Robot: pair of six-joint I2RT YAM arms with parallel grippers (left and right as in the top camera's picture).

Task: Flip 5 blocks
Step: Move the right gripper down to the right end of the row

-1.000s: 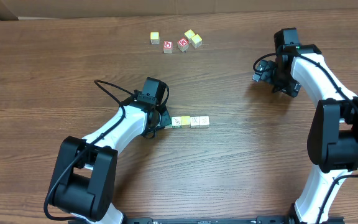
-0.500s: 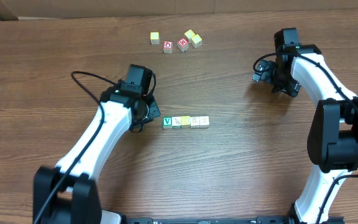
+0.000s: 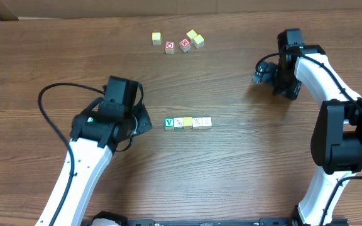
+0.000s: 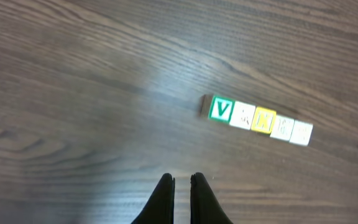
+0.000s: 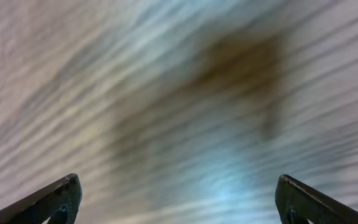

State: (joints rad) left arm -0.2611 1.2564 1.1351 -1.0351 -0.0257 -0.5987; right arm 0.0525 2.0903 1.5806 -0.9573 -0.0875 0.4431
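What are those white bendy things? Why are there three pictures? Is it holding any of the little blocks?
Those are two robot arms: the left arm and the right arm, working at a wooden table. One picture looks down from above. The other two come from small cameras on the wrists, so each shows that arm's own hand. The left hand is pinched shut and holds nothing. The right hand is wide open and empty; its picture is blurry. On the table lies a neat row of five letter blocks, starting with a green V. Five more blocks sit scattered farther back.
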